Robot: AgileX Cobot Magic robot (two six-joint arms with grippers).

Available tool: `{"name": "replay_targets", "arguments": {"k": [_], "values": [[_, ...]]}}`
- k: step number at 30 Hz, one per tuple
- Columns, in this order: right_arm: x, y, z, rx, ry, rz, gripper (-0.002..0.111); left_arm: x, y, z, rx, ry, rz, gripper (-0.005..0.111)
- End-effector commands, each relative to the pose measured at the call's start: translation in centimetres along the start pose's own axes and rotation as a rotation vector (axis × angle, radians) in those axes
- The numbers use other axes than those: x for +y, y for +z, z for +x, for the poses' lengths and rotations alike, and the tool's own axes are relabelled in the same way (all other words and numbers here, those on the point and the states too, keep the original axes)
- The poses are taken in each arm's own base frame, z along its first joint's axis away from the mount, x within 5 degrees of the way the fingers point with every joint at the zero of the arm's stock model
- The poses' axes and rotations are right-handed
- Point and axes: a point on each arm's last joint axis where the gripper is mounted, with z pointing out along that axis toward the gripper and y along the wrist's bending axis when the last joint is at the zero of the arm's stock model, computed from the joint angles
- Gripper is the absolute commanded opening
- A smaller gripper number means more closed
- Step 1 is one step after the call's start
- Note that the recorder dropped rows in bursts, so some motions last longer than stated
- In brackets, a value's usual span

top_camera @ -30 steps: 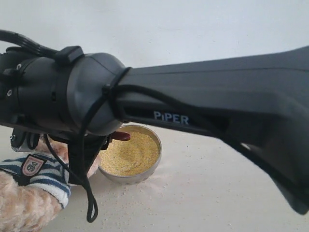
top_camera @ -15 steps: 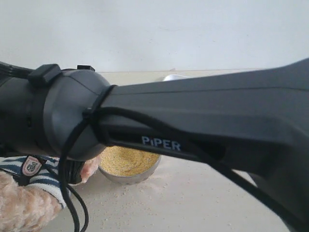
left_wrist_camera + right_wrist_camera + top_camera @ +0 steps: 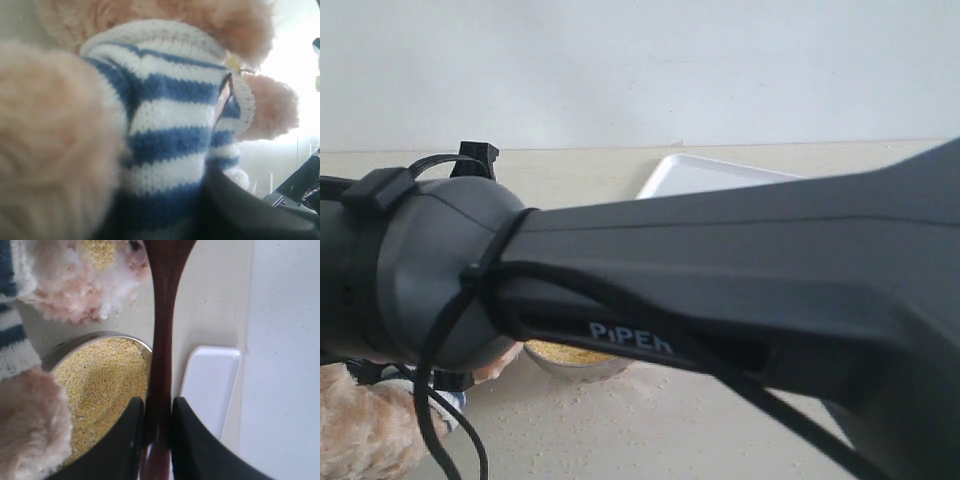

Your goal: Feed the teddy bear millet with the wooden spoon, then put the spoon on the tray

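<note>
My right gripper (image 3: 157, 410) is shut on the slim handle of the dark reddish wooden spoon (image 3: 160, 330). The spoon's bowl end reaches the top edge of the right wrist view, beside the teddy bear's fluffy muzzle (image 3: 80, 285), which has yellow grains stuck to it. Below the spoon sits the steel bowl (image 3: 65, 349) heaped with millet (image 3: 100, 385). The white tray (image 3: 210, 385) lies beyond the bowl. In the left wrist view the bear's navy-and-white striped shirt (image 3: 170, 110) fills the frame, pressed against a dark part of my left gripper; its jaws are hidden.
The right arm's black forearm (image 3: 720, 270) blocks most of the exterior view. Behind it show a corner of the tray (image 3: 705, 172), a sliver of the bowl (image 3: 570, 358) and the bear (image 3: 360, 430) at bottom left. Loose grains dot the table (image 3: 650, 430).
In the exterior view the right arm has sunk and shifted left, covering the spoon and most of the bowl and bear. The tray corner now shows above the arm.
</note>
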Motion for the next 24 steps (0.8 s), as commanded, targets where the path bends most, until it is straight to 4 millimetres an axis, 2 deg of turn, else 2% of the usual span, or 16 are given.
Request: {"name": "replay_targets", "arguments": {"k": [1,8,16,19,24], "values": [[-0.1,-0.5,-0.1,-0.012,0.003,0.029,0.001,-0.3,-0.1,-0.1,-0.01,0.005,0.022,0.005],[-0.1,-0.5,-0.1,-0.012,0.014,0.033,0.001,-0.3,-0.1,-0.1,-0.01,0.005,0.022,0.005],[0.0,-1.6,-0.3,-0.039,0.021,0.059,0.001,-0.3,-0.1,-0.1,-0.01,0.005,0.022,0.005],[-0.2,-1.2,-0.1,-0.027,0.028,0.051,0.001,-0.3,-0.1,-0.1,-0.01,0.005,0.022,0.005],[-0.7,-1.7,0.6,-0.027,0.042,0.051,0.001,-0.3,-0.1,-0.1,-0.01,0.005,0.022,0.005]]}}
